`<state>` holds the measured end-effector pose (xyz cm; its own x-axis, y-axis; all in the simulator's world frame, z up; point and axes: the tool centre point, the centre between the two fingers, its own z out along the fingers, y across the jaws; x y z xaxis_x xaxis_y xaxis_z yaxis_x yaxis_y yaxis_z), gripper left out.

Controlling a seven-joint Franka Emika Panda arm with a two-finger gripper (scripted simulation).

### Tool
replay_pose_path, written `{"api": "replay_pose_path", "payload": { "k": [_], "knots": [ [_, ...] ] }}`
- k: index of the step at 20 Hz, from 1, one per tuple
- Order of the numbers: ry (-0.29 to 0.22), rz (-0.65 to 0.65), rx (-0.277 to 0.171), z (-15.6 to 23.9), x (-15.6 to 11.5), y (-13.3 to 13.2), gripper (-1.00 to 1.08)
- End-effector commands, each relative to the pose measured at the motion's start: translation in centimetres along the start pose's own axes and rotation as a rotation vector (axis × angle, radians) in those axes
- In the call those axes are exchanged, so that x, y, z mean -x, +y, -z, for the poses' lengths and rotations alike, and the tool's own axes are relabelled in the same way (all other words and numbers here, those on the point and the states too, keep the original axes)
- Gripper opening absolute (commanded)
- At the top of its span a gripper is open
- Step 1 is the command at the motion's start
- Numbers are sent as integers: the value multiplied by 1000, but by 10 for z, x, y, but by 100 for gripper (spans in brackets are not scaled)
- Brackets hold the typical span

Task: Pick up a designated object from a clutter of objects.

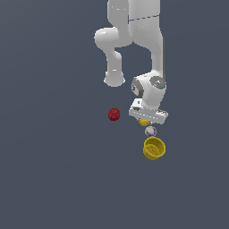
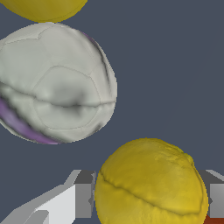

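Observation:
The designated object, a small yellow lemon [image 2: 151, 186], sits between my gripper's fingers [image 2: 83, 201] in the wrist view, with one finger against each of its sides. In the exterior view the lemon [image 1: 143, 122] peeks out just below the white hand, above the ball and the yellow cup. My gripper [image 1: 144, 121] is shut on it; the exterior view hides the fingertips behind the hand. I cannot tell whether the lemon rests on the floor or is lifted.
A white-purple patterned ball [image 1: 150, 131] [image 2: 54, 83] lies close beside the lemon. Beyond it stands a larger yellow cup [image 1: 154, 148] [image 2: 43, 8]. A red apple [image 1: 114, 114] lies apart on the exterior view's left. The floor is plain dark grey.

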<state>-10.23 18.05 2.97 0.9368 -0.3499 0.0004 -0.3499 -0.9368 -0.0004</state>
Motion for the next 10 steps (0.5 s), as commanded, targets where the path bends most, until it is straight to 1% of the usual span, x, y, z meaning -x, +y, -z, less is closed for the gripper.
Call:
{"api": "replay_pose_path", "payload": {
  "k": [1,10],
  "knots": [
    [0,-1,0,-1,0,0,-100],
    [1,0,-1,0,0,0,-100]
  ]
}}
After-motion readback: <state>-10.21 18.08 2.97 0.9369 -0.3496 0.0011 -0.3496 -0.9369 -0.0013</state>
